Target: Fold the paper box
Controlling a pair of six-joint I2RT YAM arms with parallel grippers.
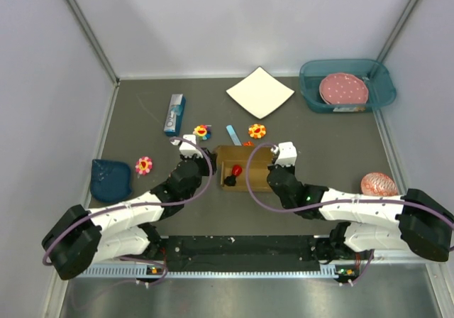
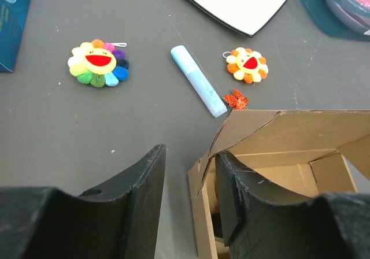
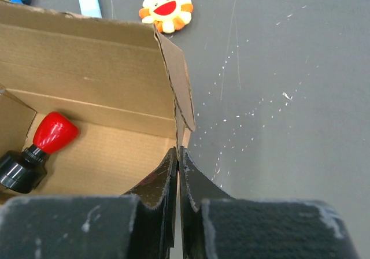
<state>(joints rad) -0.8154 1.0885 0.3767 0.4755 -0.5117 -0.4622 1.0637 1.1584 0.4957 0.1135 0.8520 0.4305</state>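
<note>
The paper box (image 1: 245, 163) sits mid-table between the arms, half-formed, with a red-capped black object (image 3: 52, 133) inside. The right pincer (image 3: 178, 155) is clenched on its right wall. The left pincer (image 2: 191, 155) is released, its fingers astride the left wall. Pulling with one side held could slew the box, tear the thin flap, or let the left wall splay.

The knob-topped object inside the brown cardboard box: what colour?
Red top, black base; clearest in right wrist view.
</note>
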